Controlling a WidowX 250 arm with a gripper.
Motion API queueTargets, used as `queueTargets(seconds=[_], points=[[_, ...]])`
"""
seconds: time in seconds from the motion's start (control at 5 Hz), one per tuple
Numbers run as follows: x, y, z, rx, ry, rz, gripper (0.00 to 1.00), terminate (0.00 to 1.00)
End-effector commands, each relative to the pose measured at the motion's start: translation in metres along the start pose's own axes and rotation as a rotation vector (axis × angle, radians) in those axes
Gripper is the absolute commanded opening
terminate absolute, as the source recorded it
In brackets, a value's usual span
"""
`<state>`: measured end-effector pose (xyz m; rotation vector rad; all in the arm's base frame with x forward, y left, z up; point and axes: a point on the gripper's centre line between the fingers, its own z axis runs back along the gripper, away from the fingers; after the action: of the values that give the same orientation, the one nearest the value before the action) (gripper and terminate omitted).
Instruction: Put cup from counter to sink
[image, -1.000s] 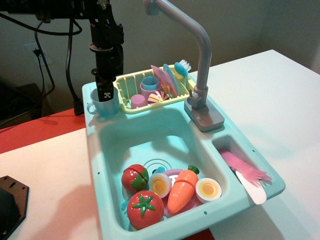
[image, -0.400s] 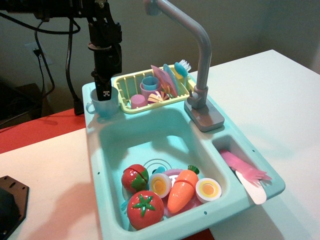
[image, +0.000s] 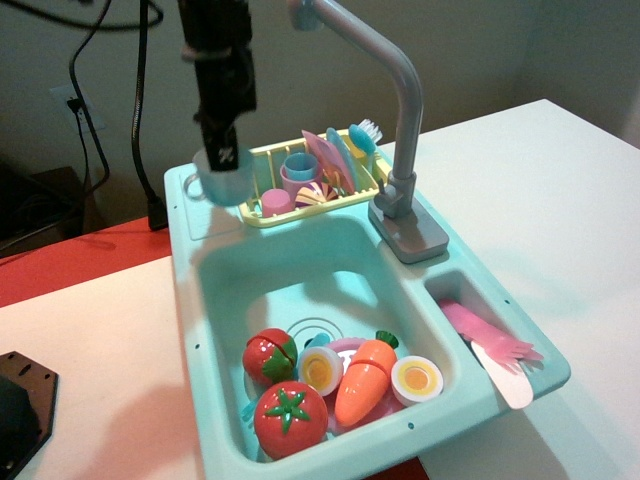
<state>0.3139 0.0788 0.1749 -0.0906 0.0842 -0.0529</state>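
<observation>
Cup (image: 222, 177) hangs clear of the counter (image: 200, 215), pinched at its rim by the gripper (image: 224, 160), jaws narrow on it. Carry step: move forward over the sink (image: 300, 270), staying clear of the dish rack (image: 262, 210) and faucet (image: 400, 120), then lower over bare basin, short of the toy food (image: 330, 385).

You have a pale blue translucent cup (image: 222, 180) under the black hand (image: 222, 150); teal sink (image: 330, 270) with grey faucet (image: 395, 110); yellow rack (image: 300, 195); red tomatoes (image: 290, 415); orange carrot (image: 362, 380); white tabletop (image: 560, 200).
</observation>
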Motion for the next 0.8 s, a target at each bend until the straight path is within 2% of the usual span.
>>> queueTargets(seconds=[0.0,0.2,0.6], points=[[0.029,-0.023,0.037,-0.013,-0.112,-0.046,0.00,0.00],[0.042,-0.045,0.035,-0.033,-0.113,-0.083,0.00,0.00],[0.044,-0.093,-0.006,-0.029,-0.063,-0.167,0.00,0.00]])
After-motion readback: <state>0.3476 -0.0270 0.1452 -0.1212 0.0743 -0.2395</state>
